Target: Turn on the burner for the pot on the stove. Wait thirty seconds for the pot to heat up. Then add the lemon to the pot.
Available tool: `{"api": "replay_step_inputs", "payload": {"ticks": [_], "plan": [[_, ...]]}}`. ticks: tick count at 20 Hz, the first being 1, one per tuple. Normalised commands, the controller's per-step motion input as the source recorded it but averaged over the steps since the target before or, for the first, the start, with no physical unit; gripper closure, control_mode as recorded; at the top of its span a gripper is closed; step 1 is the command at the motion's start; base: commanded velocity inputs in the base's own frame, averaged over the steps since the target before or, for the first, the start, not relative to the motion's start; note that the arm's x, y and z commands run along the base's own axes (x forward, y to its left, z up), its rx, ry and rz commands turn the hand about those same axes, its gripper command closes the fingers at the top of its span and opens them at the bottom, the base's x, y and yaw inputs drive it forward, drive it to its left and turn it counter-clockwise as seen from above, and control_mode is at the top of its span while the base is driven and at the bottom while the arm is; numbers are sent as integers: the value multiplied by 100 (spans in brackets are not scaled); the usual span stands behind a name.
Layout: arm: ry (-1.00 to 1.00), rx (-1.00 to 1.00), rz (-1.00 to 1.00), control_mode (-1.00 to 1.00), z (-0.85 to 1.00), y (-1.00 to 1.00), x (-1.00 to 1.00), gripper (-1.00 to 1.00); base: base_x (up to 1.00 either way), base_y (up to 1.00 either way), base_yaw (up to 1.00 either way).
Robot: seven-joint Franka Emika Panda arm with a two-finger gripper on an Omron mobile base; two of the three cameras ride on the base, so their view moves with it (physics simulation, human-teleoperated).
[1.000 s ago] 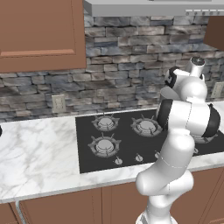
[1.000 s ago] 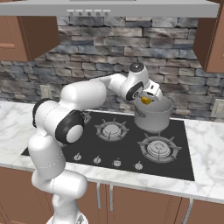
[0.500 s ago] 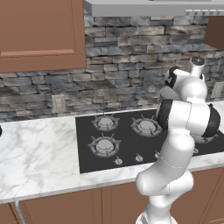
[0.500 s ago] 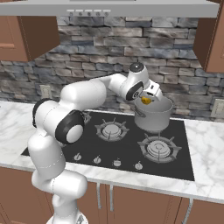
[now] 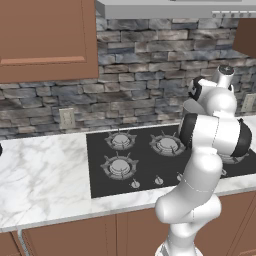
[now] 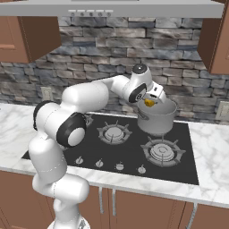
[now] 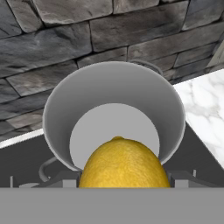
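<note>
My gripper (image 6: 150,101) is shut on the lemon (image 6: 149,103), a small yellow ball held just above the near rim of the pot (image 6: 157,118). The grey pot stands on the back right burner of the black stove (image 6: 132,151). In the hand view the lemon (image 7: 124,164) sits low in the middle, with the pot's (image 7: 114,84) open mouth and bare grey floor right behind it. My own arm hides most of the pot (image 5: 189,106) in the left base view.
A row of small silver knobs (image 6: 120,166) lines the stove's front edge. Bare burners (image 6: 114,132) lie left of and in front of the pot. The stone wall (image 6: 112,58) is close behind, a range hood (image 6: 112,8) overhead, and marble counter (image 6: 210,147) on both sides.
</note>
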Motion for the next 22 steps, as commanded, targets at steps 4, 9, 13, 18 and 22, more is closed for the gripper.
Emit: {"api": "replay_step_inputs", "payload": {"ticks": [4, 9, 13, 18, 22], "plan": [[0, 0, 0, -100, 0, 0, 0, 100, 0, 0, 0], [0, 0, 0, -100, 0, 0, 0, 100, 0, 0, 0], [0, 0, 0, -100, 0, 0, 0, 100, 0, 0, 0], [0, 0, 0, -100, 0, 0, 0, 100, 0, 0, 0], [0, 0, 0, -100, 0, 0, 0, 100, 0, 0, 0]]}}
